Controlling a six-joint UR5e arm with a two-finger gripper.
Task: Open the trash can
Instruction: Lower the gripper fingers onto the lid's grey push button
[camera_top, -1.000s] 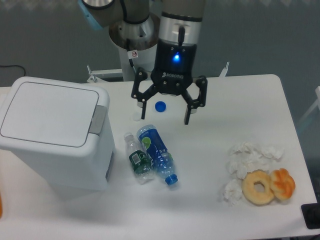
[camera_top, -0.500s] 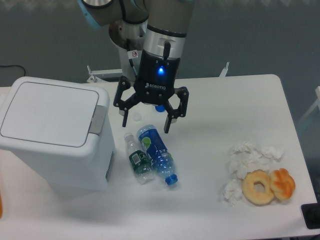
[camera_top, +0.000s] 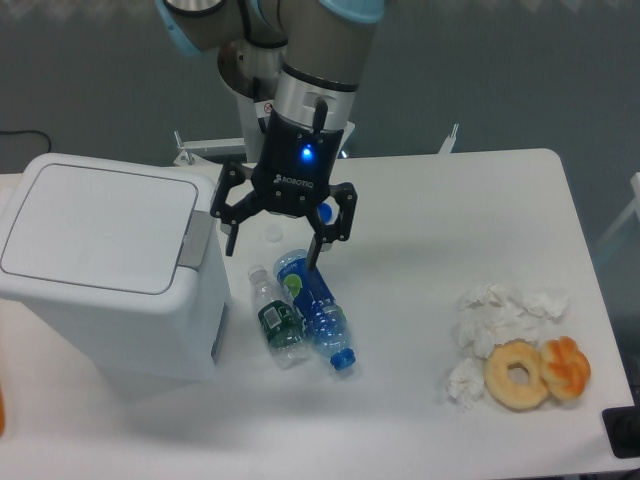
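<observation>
The gripper (camera_top: 273, 248) hangs in the upper middle of the frame with its two fingers spread wide and nothing between them. Compared with the earlier frames it has moved to the left, step by step, from above the blue cap (camera_top: 325, 211) toward the trash can (camera_top: 105, 265), and its fingertip nearer the trash can is now just beside the grey push-tab (camera_top: 195, 240) but does not yet touch it. The blue cap is now only partly hidden behind the gripper.

The trash can stands at the left side of the frame, close to the left border of the table (camera_top: 450, 230), with its flat lid shut. It has not moved.

Between the trash can and the two bottles only a narrow strip of table is free. The blue-labelled bottle (camera_top: 315, 308) and the green-labelled bottle (camera_top: 277, 320) lie side by side in the middle, touching each other, just below the fingertip farther from the trash can. They are where they were before.

The right half of the table is wide and open as far as the crumpled tissues (camera_top: 500, 320) and the two doughnuts (camera_top: 536, 372), which lie in the lower right, near the table's edge.
</observation>
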